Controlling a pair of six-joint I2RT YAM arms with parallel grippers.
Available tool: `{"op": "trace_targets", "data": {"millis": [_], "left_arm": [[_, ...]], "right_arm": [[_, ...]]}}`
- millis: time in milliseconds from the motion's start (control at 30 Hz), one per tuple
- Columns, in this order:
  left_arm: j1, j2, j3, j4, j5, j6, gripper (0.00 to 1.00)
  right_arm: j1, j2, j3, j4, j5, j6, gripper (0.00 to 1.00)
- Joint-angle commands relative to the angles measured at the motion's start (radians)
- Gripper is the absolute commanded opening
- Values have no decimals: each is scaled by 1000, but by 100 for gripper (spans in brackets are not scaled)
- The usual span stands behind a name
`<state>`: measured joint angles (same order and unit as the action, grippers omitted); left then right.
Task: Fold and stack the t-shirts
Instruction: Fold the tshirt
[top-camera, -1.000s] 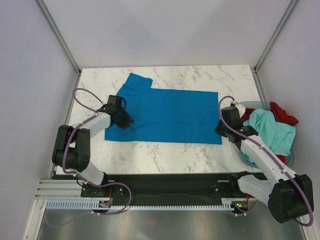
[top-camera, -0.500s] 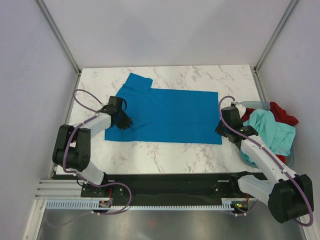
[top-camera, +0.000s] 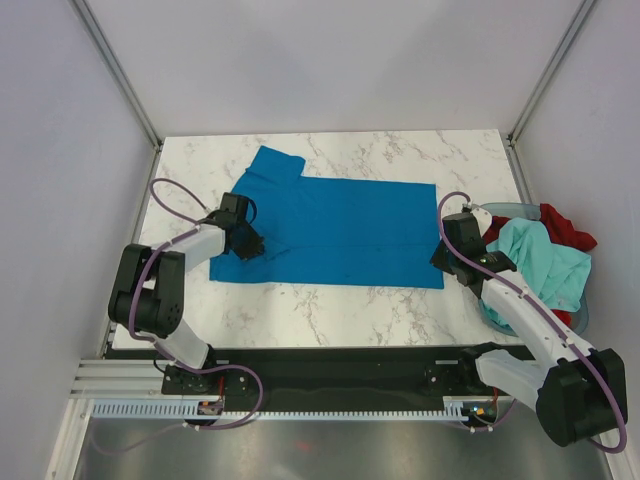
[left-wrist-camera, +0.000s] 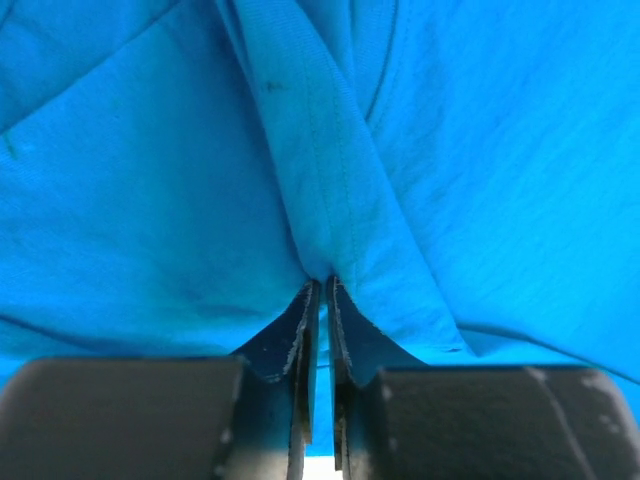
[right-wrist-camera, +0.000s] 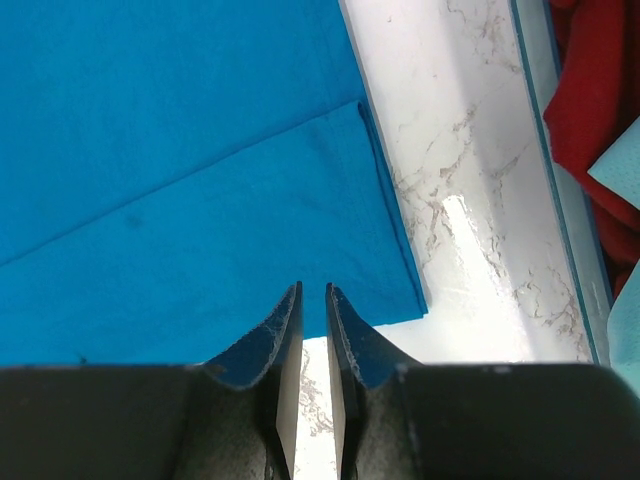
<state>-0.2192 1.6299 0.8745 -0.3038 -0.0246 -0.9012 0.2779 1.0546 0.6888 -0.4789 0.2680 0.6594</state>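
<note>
left claw (left-wrist-camera: 321, 286) clamped on blue t-shirt (left-wrist-camera: 480, 150) fold | right claw (right-wrist-camera: 313, 288) near-together, grip unclear

A white tabletop (top-camera: 330, 300) with grey marble veining fills the floor of the enclosure. At its right edge stands a translucent grey-blue plastic basket (right-wrist-camera: 560, 180), its rim running along the marble. Plain pale walls (top-camera: 330, 60) rise behind, and slanting metal frame posts (top-camera: 118, 75) mark the corners.
</note>
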Motion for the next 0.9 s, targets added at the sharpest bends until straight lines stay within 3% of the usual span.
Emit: {"op": "trace_targets", "data": {"millis": [0,133,600,867], "left_arm": [[-12,-24,46,28,-38,-10,10],[-19,-21,73,28,-38,1,2],[-34,106,244,29,5,91,2],[-60,185,414,29,158,312,3]], "right_arm": [[4,-12,9,16,23,11,23],[4,-4,9,17,20,13,23],[4,10,23,23,25,3,23],[4,10,41,17,16,-3,23]]}}
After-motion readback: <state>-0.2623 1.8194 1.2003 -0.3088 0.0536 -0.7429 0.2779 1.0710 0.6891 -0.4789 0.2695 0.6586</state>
